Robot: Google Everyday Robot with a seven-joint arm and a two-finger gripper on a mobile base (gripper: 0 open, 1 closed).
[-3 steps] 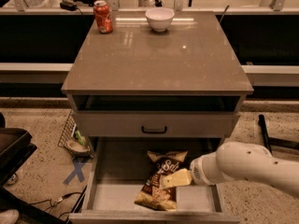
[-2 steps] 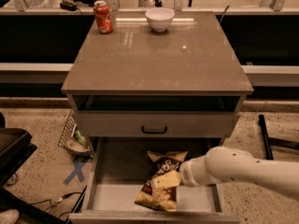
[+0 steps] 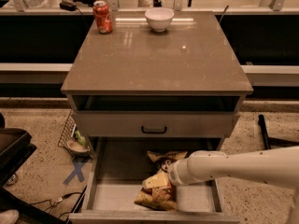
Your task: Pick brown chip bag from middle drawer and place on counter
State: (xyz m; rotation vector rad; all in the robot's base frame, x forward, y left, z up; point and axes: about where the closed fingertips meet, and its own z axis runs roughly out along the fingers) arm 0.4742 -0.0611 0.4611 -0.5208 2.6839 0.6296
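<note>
The brown chip bag lies in the open middle drawer, its far tan end near the drawer's back and its near end by the front wall. My white arm reaches in from the right and my gripper is down on top of the bag's middle, with a pale finger over it. The glossy grey-brown counter spans the cabinet top above.
A red soda can and a white bowl stand at the counter's far edge. A closed drawer front with a black handle sits above the open drawer. A wire basket and blue floor tape lie left of the cabinet.
My arm has pushed further left into the drawer, bringing the gripper over the bag's middle. The bag has stayed in place.
</note>
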